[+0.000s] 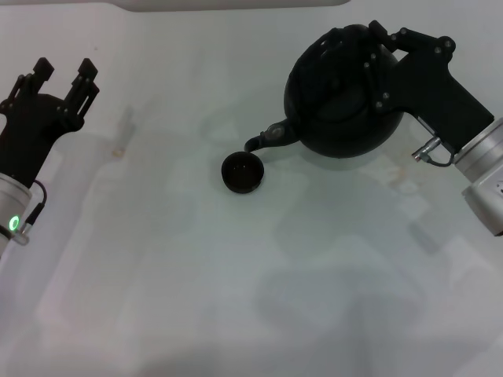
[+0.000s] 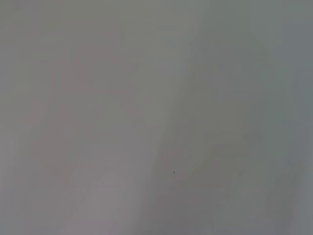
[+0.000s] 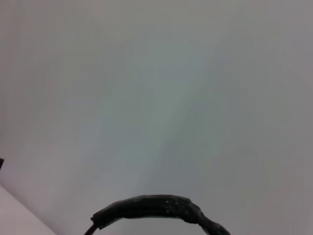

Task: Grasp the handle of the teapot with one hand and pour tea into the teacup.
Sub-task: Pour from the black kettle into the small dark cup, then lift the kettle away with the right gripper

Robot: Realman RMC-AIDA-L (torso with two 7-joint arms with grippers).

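The teapot (image 1: 343, 98) is held by its handle (image 3: 151, 208) in the closed right gripper (image 1: 377, 55), spout tipped just above the teacup (image 1: 241, 172) (left gripper (image 1: 64, 77) idle, fingers spread).

No text, label, brand, number or sign can be read in any of the views.
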